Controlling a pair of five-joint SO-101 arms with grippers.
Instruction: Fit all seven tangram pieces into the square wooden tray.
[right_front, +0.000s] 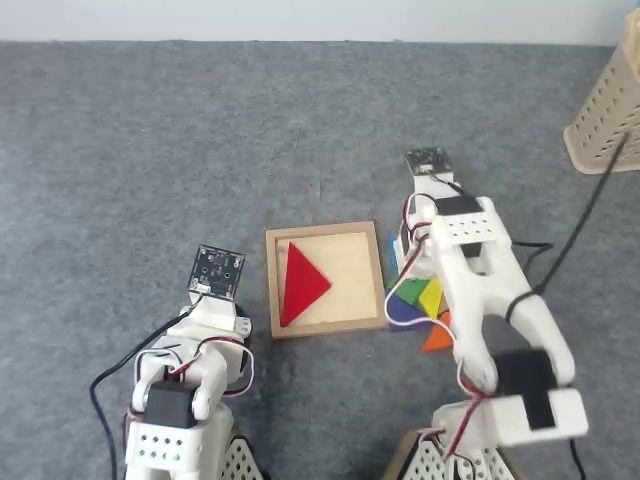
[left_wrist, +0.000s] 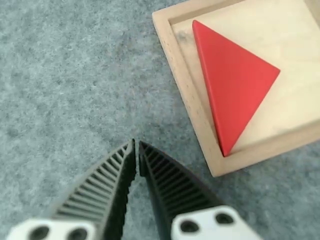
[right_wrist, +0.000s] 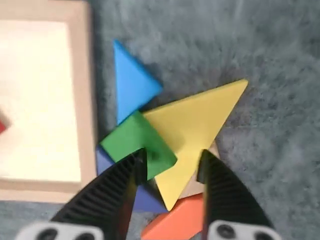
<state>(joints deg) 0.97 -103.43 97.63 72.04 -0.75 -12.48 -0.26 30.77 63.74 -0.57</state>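
Right end effector (right_wrist: 172, 159) gaping astride yellow triangle (right_wrist: 197, 117) beside tray (right_wrist: 84, 75) rim, left end effector (left_wrist: 136, 146) hovering closed, empty, over carpet (left_wrist: 60, 75).

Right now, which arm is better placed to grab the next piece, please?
Right: the right gripper, open, straddles the yellow triangle in the pile; the left gripper is shut over bare carpet.

Red triangle (right_front: 300, 282) flat in tray (right_front: 325, 229)
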